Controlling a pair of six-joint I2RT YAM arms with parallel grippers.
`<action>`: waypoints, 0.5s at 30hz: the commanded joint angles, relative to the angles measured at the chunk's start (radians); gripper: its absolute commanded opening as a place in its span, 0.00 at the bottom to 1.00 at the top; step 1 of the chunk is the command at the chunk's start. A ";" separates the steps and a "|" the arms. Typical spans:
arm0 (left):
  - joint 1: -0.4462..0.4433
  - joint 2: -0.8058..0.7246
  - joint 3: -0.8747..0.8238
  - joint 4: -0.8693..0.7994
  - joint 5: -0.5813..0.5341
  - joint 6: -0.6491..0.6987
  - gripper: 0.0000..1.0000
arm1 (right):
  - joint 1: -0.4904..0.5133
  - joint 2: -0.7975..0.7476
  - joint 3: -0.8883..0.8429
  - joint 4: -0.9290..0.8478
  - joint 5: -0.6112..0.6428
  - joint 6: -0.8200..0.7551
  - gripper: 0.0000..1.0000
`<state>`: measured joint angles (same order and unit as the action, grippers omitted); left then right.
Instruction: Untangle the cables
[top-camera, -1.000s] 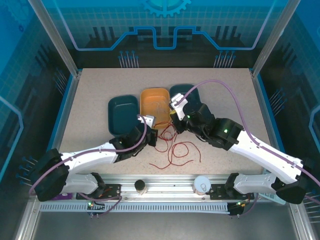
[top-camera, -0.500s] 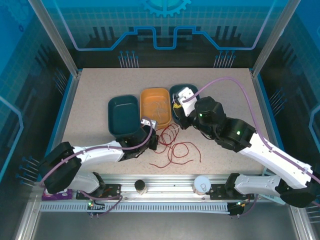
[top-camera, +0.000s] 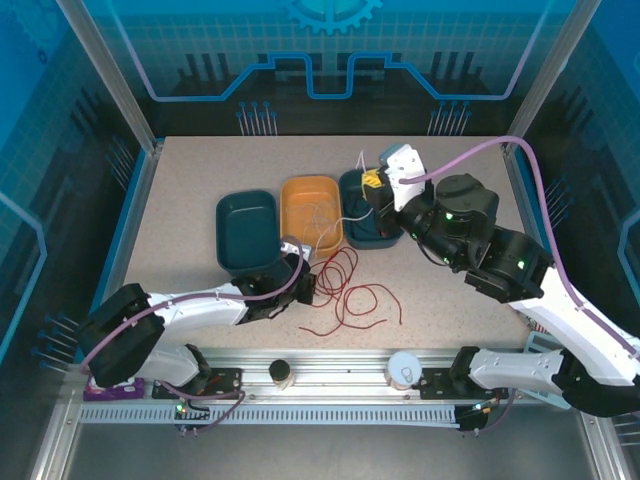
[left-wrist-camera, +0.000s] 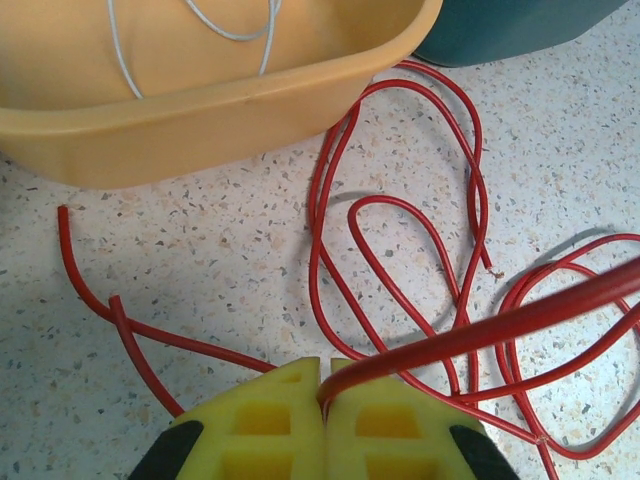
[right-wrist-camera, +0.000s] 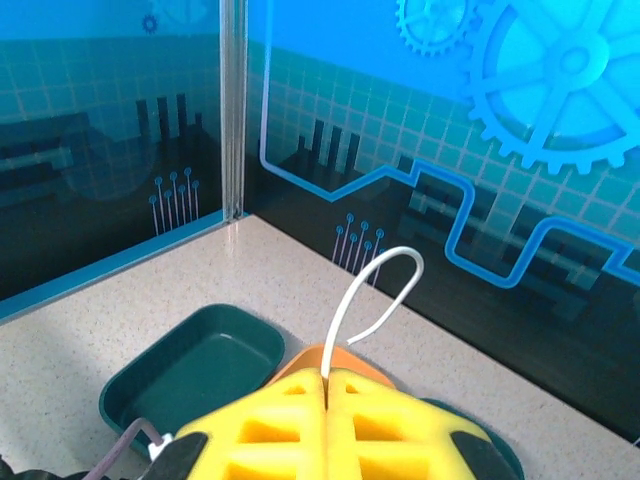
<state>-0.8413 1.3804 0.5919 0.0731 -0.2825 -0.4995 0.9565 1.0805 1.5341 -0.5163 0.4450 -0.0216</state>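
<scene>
Two arms, top view. Left arm low, stretched from near-left base toward table centre; left gripper (top-camera: 306, 287) just in front of orange tray (top-camera: 303, 198), clamped on red cable (top-camera: 352, 296). Rest of red cable in loose loops on table (top-camera: 180, 190), near the trays' front edges. Right arm raised, elbow bent; right gripper (top-camera: 371, 184) above right teal tray (top-camera: 382, 236), pinching whitish cable (top-camera: 325, 222), strand leading back into orange tray. Left teal tray (top-camera: 246, 232) just beside orange tray.

Left wrist view. Yellow fingertips (left-wrist-camera: 270, 415) pressed together on one red strand, held off the table and running right. Other loops flat on table, topmost just beside orange tray wall.

Right wrist view. Fingertips (right-wrist-camera: 275, 410) closed on whitish cable, short curl arching upward beyond them. Wrist aimed toward rear wall.
</scene>
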 joint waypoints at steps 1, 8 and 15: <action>0.005 0.004 -0.010 -0.002 0.016 -0.024 0.02 | 0.013 -0.025 0.051 0.003 0.018 -0.040 0.05; 0.005 -0.076 -0.038 0.014 0.016 -0.027 0.02 | -0.020 0.046 0.079 -0.002 0.105 -0.050 0.04; 0.005 -0.157 -0.063 0.001 0.005 -0.019 0.05 | -0.158 0.178 0.148 0.019 -0.054 -0.001 0.04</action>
<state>-0.8413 1.2606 0.5507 0.0765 -0.2794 -0.4999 0.8482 1.2293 1.6333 -0.5148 0.4641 -0.0486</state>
